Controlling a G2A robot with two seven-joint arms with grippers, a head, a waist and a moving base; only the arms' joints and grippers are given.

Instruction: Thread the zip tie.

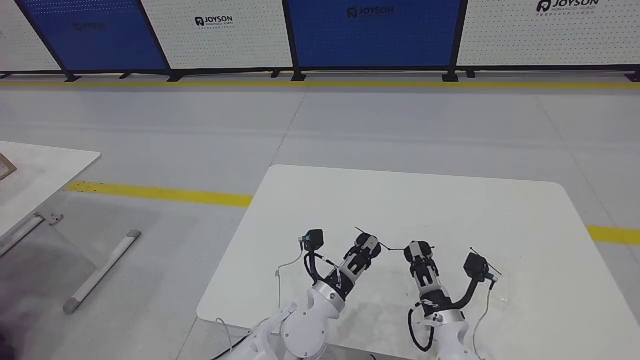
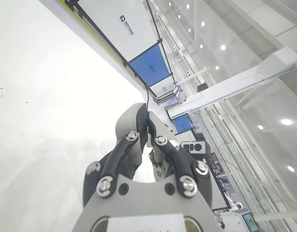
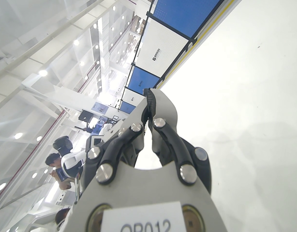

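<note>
Black and very thin, the zip tie (image 2: 147,95) is a narrow flat strip. You see its free end poking straight out past the tips of your left pincer (image 2: 146,113), which is closed tight on it. The strip looks slightly bent where it shows and narrows slightly toward its end. From above, your left pincer sits over the near middle of the white table (image 1: 480,210). Your right pincer (image 1: 418,252) is just beside it, with its tips turned toward it. A fine dark line runs between the two, too slight for you to follow along its whole length. The pads (image 3: 151,105) of your right pincer are pressed together. A small dark bit shows at their tips, but you cannot tell whether that is the tie.
</note>
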